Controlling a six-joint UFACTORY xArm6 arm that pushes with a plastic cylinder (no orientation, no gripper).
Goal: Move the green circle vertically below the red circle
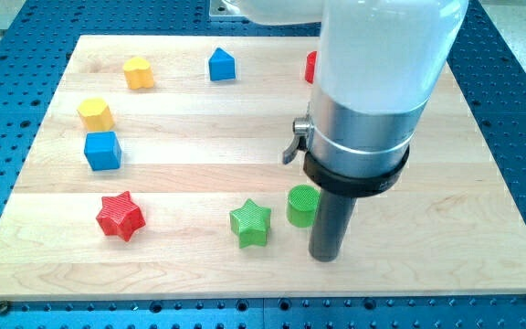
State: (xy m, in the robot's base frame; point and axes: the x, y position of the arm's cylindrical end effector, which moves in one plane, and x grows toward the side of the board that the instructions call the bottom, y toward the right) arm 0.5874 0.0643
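- Nearest the view's bottom, my tip (325, 257) rests on the wooden counter (446, 210), just right of the green circle (301, 205), close or touching.
- Serving as the tool, this plain rod has nothing to open or hold.
- Left of the green circle sits a green star (250, 223).
- Far up, the red circle (310, 67) peeks from behind the arm.
- Leftward lie a red star (120, 216), blue cube (102, 151) and two yellow blocks (96, 113).

Around my dark tip (325, 257) on the pale wooden board (199, 128): a ribbed green circle (301, 204) and green star (250, 223) beside it, a red star (120, 216), two yellow blocks (96, 113) (138, 72), two blue blocks (102, 151) (222, 65), all over a blue perforated table (519, 73).
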